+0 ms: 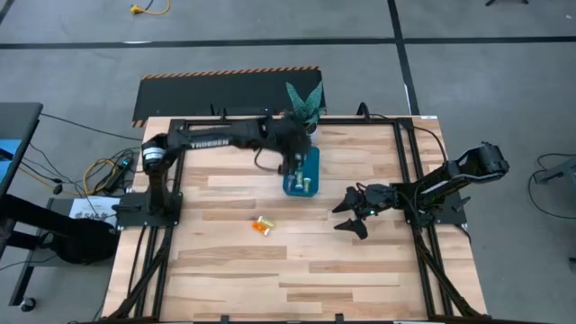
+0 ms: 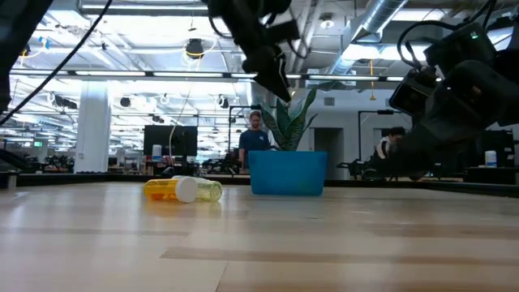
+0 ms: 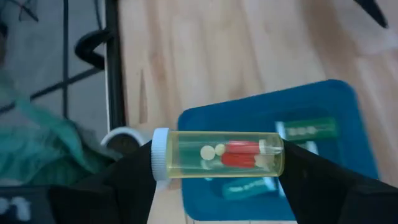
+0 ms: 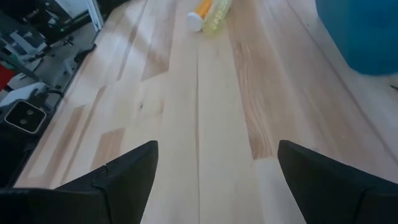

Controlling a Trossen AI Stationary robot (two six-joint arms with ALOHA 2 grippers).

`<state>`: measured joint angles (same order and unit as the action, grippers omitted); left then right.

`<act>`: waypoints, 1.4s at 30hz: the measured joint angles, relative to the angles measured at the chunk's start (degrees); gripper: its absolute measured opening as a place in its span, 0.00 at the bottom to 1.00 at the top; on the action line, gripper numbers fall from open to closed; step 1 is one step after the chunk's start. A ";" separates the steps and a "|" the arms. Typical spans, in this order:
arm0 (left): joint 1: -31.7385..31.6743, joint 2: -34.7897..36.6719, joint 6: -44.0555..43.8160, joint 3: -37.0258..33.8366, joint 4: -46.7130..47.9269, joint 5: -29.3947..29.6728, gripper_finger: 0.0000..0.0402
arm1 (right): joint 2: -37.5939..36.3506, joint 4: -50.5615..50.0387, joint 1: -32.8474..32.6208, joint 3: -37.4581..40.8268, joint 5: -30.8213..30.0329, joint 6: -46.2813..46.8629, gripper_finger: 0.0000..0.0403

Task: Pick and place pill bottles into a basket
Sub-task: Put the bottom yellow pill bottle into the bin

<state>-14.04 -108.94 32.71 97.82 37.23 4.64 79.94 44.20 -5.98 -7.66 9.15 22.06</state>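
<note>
Yellow bottle (image 3: pixel 219 154): clenched in my left gripper (image 3: pixel 217 186) above the basket (image 3: pixel 336 118), poised for dropping in.
Loose bottles (image 1: pixel 261 226): on surface, near basket, awaiting pickup.
Right gripper (image 1: pixel 353 213): released, beside basket.

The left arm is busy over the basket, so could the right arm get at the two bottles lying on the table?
Probably yes: the right gripper is open and empty, and only bare wood separates it from the orange and yellow bottles.
</note>
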 joint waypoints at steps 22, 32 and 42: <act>-5.70 -12.39 -4.57 2.16 -6.14 -12.00 0.73 | 0.02 -5.33 0.07 0.02 -0.17 -3.06 0.81; -5.47 -13.17 -6.97 2.21 -4.63 -12.27 0.70 | 0.02 -5.68 0.07 0.02 -0.20 -3.06 0.81; -4.49 -13.17 -4.93 2.21 -4.30 -8.66 0.78 | 0.02 -5.68 0.07 0.02 -0.20 -3.04 0.81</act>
<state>-18.53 -122.10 27.79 100.03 32.93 -4.02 79.96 38.52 -5.91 -7.64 8.95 19.03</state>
